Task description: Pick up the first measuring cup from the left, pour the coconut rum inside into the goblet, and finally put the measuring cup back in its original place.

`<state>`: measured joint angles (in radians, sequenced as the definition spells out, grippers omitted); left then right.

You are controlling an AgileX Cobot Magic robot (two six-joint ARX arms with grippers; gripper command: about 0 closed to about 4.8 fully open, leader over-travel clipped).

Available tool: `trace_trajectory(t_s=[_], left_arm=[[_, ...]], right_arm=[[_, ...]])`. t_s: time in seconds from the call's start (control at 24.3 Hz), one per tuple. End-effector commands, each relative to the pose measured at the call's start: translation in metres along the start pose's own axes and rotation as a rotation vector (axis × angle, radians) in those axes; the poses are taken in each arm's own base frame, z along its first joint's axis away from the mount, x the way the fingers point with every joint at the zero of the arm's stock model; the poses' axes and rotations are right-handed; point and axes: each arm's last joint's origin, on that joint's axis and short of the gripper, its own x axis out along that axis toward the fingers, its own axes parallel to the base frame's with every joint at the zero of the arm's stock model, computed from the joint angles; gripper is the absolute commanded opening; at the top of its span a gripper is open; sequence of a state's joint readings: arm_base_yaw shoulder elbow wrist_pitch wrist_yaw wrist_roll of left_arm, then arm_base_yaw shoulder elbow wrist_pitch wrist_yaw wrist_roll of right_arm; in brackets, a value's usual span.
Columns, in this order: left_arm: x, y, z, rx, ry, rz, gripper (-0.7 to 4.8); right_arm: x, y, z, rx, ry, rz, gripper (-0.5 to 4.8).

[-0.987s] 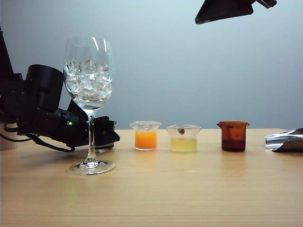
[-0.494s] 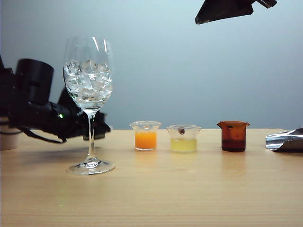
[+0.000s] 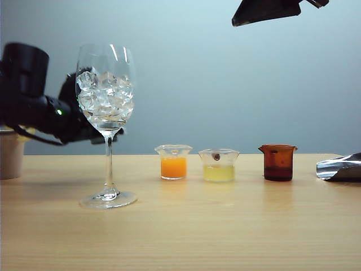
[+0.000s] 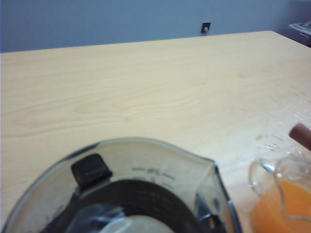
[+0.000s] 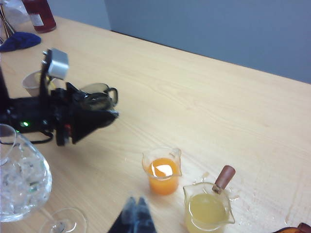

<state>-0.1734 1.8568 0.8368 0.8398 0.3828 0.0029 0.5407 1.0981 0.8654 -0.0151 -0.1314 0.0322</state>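
Observation:
The goblet (image 3: 106, 90) stands at the left of the table, its bowl packed with ice over some clear liquid; the right wrist view catches it too (image 5: 22, 187). My left gripper (image 5: 99, 104) hangs behind and beside the bowl (image 3: 84, 127), above the table, shut on the smoky measuring cup (image 5: 98, 94). That cup fills the near part of the left wrist view (image 4: 146, 165), a black pad (image 4: 90, 170) showing through its wall. Whether coconut rum is in it I cannot tell. My right gripper (image 5: 136, 213) is shut and empty, high above the cups (image 3: 265, 11).
An orange-filled cup (image 3: 174, 162), a pale yellow cup with a brown stick (image 3: 219, 165) and an amber cup (image 3: 277, 162) stand in a row right of the goblet. A silvery object (image 3: 339, 167) lies at the right edge, a pale cup (image 3: 10, 155) at the left.
My left arm has risen from near the tabletop to the height of the goblet's bowl and drawn leftward, carrying the measuring cup. The right gripper has stayed put.

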Motion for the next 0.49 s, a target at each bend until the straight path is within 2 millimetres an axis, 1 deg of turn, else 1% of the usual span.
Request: trace_trajectory(t_s=[0.04, 0.29, 0.33, 0.49], left_arm=[[-0.014, 0.008, 0.017, 0.014, 0.008, 0.031, 1.43], [-0.036, 0.018, 0.038, -0.006, 0.028, 0.060, 1.43], [-0.045, 0.020, 0.044, -0.021, 0.052, 0.076, 1.43], [-0.058, 0.015, 0.055, -0.002, 0.096, 0.077, 1.43]], right_arm=[[-0.001, 0.000, 0.005, -0.008, -0.037, 0.003, -0.05], [-0.001, 0.001, 0.007, -0.011, -0.053, 0.030, -0.05], [-0.002, 0.002, 0.009, -0.012, -0.056, 0.031, -0.05], [-0.003, 0.003, 0.017, -0.015, -0.072, 0.042, -0.05]])
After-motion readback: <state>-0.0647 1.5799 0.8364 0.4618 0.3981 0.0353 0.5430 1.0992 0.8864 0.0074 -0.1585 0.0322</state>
